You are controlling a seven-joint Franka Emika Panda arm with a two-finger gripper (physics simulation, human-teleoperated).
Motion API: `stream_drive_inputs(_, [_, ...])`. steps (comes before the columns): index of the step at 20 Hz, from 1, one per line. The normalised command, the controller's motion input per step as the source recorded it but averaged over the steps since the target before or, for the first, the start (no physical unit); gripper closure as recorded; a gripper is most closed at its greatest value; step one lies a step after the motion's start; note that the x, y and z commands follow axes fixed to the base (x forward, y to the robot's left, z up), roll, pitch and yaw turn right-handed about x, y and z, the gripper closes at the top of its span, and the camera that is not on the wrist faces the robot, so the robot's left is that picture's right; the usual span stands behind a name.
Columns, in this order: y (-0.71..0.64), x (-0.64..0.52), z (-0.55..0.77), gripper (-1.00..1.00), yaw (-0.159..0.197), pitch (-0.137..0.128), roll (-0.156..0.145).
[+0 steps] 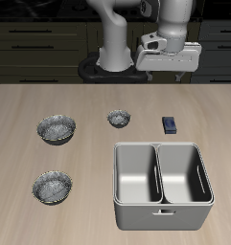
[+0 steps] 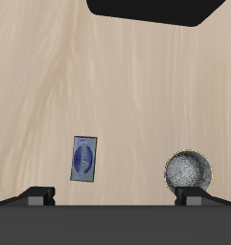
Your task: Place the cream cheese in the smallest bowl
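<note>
My table point(image 1: 31, 100) is pale wood with a faint lengthwise grain, and its top fills most of what I see from the front; from my wrist the same light boards show long, soft streaks. Beyond the table's back edge stands a run of dark cabinets point(image 1: 40, 38), nearly black, with drawer fronts carrying thin dark bar handles point(image 1: 33, 28) set level. A darker horizontal strip crosses the cabinets near the upper edge, like a countertop lip. The light is even and soft, with only weak shadows on the wood.
</note>
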Motion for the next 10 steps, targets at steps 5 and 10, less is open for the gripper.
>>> stream_drive_inputs(5, [0.19,0.03,-0.13,-1.00,0.024,-0.029,0.008])
stream_drive_inputs(10, [0.02,0.06,-0.08,-1.00,-0.011,-0.014,-0.008])
